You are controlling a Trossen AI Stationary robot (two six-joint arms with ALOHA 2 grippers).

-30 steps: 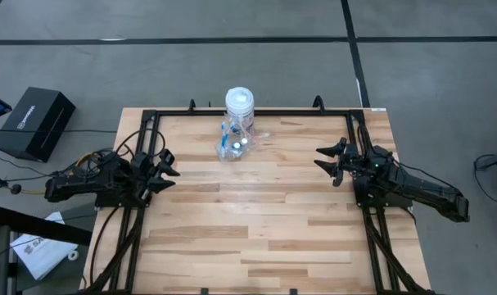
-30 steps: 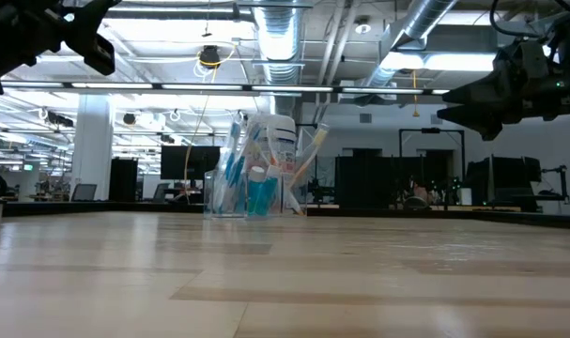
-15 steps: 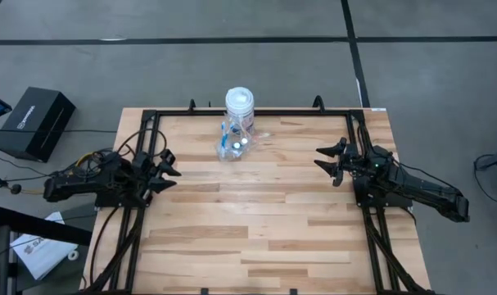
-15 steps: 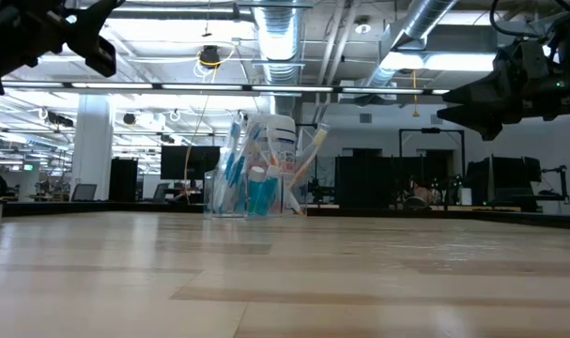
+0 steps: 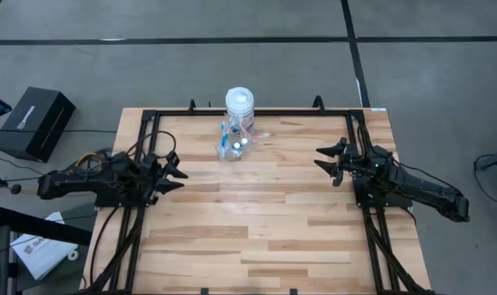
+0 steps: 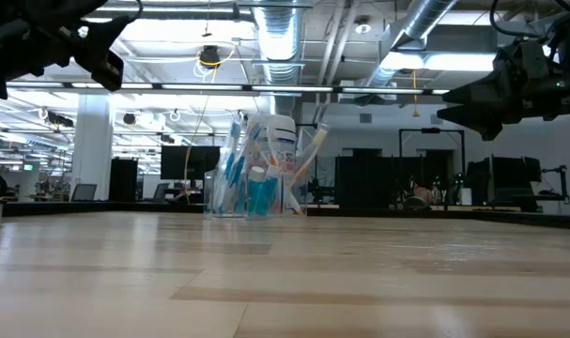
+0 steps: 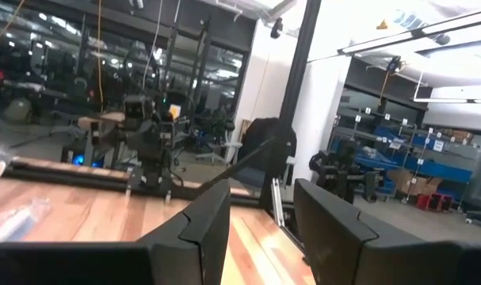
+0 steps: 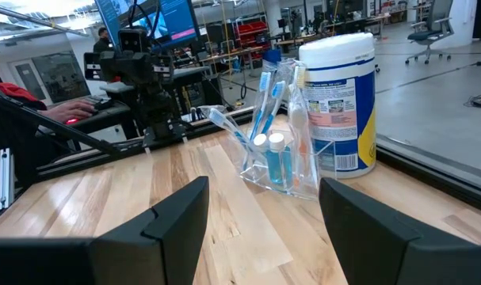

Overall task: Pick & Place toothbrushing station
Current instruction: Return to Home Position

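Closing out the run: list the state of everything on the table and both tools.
Holder: upright, filled.
Brushes: standing in the holder.
Cylinders: upright in the holder.
Jar: upright, lid on.
Left tool: open, empty, raised at the left.
Right tool: open, empty, raised at the right.

White jar [image 5: 239, 101] at far edge of wooden table [image 5: 256, 238]; black box [image 5: 37, 121] on floor, left side.
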